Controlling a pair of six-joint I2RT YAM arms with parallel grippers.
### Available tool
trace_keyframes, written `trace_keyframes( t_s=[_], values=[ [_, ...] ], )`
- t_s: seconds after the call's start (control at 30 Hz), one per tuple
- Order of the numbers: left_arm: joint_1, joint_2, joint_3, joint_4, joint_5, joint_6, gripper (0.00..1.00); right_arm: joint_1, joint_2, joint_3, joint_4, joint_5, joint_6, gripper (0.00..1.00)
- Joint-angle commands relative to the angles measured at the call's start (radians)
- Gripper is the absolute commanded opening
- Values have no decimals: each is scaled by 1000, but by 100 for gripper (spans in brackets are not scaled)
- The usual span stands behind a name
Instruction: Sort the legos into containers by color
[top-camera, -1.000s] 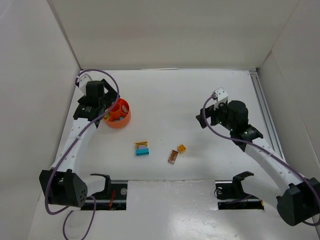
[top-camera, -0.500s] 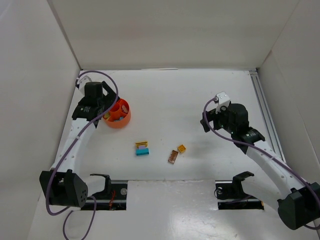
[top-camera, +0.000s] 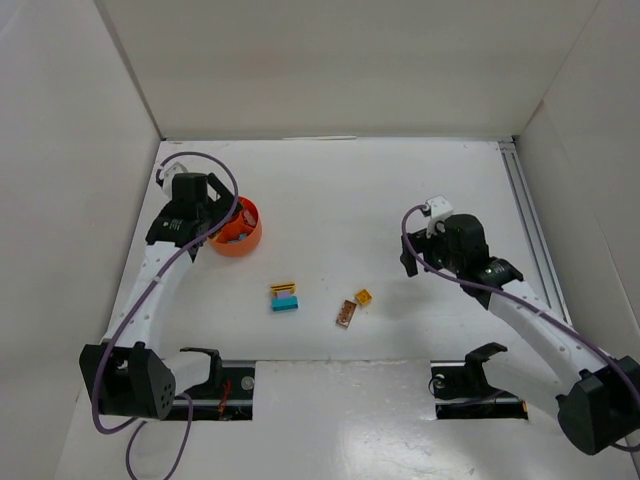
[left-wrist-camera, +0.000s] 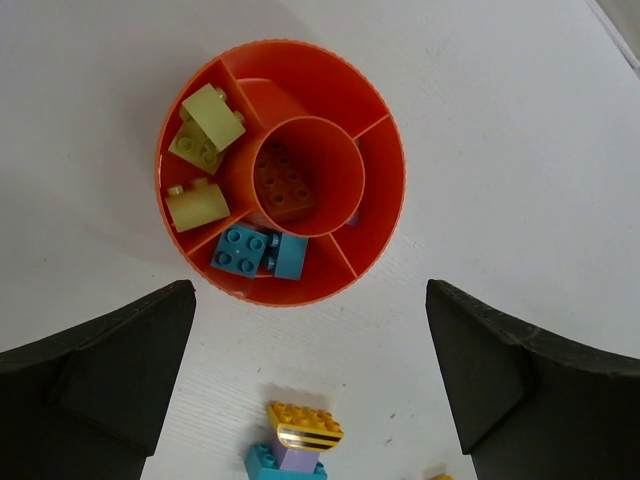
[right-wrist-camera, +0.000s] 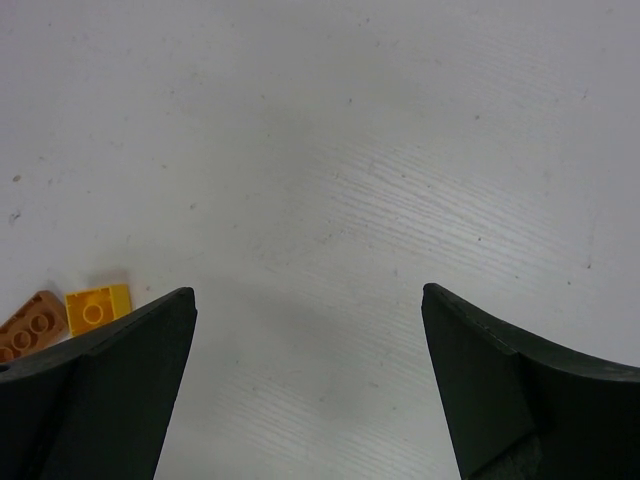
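Note:
The orange-red divided bowl (top-camera: 237, 230) (left-wrist-camera: 372, 226) holds three lime green legos (left-wrist-camera: 205, 130), teal legos (left-wrist-camera: 258, 251) and a brown one (left-wrist-camera: 284, 182) in its round middle cup. A stack of yellow, purple and teal legos (top-camera: 285, 297) (left-wrist-camera: 299, 441) stands on the table in front of the bowl. A brown lego (top-camera: 346, 313) (right-wrist-camera: 27, 326) and a yellow lego (top-camera: 364, 296) (right-wrist-camera: 97, 306) lie further right. My left gripper (top-camera: 208, 218) (left-wrist-camera: 310, 290) hangs open above the bowl's near rim, holding nothing. My right gripper (top-camera: 408, 258) (right-wrist-camera: 308, 292) is open over bare table, right of the yellow lego.
White walls enclose the table on the left, back and right. A metal rail (top-camera: 528, 230) runs along the right edge. Two black brackets (top-camera: 205, 357) (top-camera: 484, 356) sit near the arm bases at the front.
My right gripper has moved toward the front of the table, closer to the loose yellow and brown legos. My left arm has barely shifted; both grippers stayed open.

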Motion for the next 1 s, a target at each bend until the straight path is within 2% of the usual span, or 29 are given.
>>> trace_keyframes(
  t_s=[0.0,0.2,0.5,0.6,0.77,0.87,0.97],
  values=[
    [3,-56,-39,-16,45,-8,99,64,2,23,-54,46,64,99],
    [-35,-146,-94,5,73,-17,99,171,2,32,-145,158,157,99],
    [-44,-259,-215,19,157,-6,99,357,63,32,-191,207,286,99],
    [-44,-289,-260,43,211,3,99,409,93,32,-153,217,308,99],
    [-136,-300,-269,45,192,3,99,463,179,69,-87,206,357,96],
    [-178,-290,-269,34,182,-6,99,503,229,80,-13,206,300,93],
    [-199,-290,-260,25,172,-6,99,512,284,104,-27,220,262,92]
  ],
)
